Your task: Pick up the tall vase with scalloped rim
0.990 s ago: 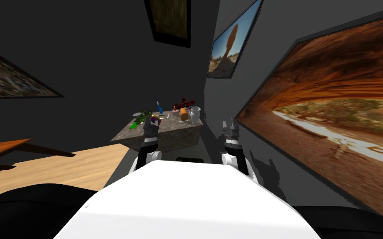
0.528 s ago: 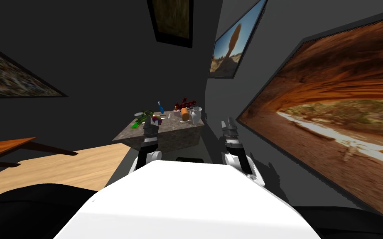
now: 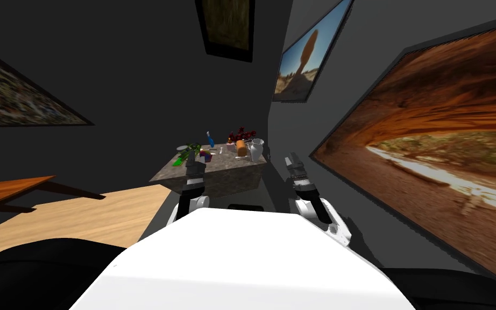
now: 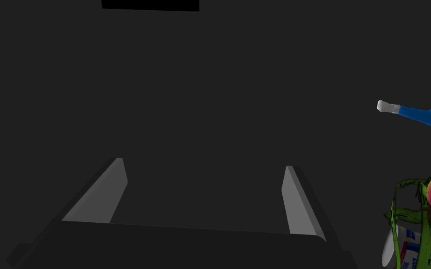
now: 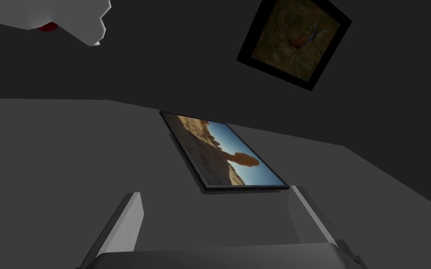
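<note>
Approach step, I judge: the white vase [image 3: 256,149] stands at the tabletop's [image 3: 209,171] near right corner. The left tool [image 4: 203,162] and right tool [image 5: 214,192] gape wide, empty. Next: bring the right tool to its body.

**A:** Is there any writing to read here?

**B:** None that is legible. In the left wrist view, at the lower right of the frame, a white packet [image 4: 411,244] carries blue printed marks. It is partly hidden behind a green stalk [image 4: 423,224].

**A:** Can those marks be made out?

**B:** No. They are too small and too cut off to tell as letters.
</note>
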Robot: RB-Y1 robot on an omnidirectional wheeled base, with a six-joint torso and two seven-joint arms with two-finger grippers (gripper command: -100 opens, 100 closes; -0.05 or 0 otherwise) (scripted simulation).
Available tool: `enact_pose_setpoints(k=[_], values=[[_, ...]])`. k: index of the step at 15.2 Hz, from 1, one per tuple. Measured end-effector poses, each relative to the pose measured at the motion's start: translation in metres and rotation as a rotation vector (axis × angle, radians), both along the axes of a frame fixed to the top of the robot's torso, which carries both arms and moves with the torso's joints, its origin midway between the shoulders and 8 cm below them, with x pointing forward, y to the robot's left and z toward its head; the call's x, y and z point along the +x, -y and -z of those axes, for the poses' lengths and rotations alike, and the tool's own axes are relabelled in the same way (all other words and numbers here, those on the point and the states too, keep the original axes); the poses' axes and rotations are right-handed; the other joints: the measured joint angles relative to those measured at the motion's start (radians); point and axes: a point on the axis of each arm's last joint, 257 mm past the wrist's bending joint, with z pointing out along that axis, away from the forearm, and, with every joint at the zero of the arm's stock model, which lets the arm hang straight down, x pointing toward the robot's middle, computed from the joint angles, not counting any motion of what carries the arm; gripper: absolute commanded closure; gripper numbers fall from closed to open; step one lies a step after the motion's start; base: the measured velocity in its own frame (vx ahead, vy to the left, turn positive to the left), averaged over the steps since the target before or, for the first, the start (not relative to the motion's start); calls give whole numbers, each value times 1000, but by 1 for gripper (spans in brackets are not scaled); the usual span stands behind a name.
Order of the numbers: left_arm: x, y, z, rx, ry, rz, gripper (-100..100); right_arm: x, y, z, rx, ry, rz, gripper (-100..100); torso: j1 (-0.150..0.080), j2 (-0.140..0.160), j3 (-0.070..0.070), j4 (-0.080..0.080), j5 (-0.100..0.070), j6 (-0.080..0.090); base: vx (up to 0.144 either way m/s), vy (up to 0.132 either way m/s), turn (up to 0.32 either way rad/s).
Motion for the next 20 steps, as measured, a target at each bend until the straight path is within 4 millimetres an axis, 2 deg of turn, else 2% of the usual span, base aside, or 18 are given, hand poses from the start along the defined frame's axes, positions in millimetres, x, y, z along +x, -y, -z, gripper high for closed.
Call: enact_pose_setpoints(k=[20], values=[[0,0,0,0,0,0,0,17,-13,25,-494,-57,-113,-100,1,-1,0,0,0,0,10,34,30]])
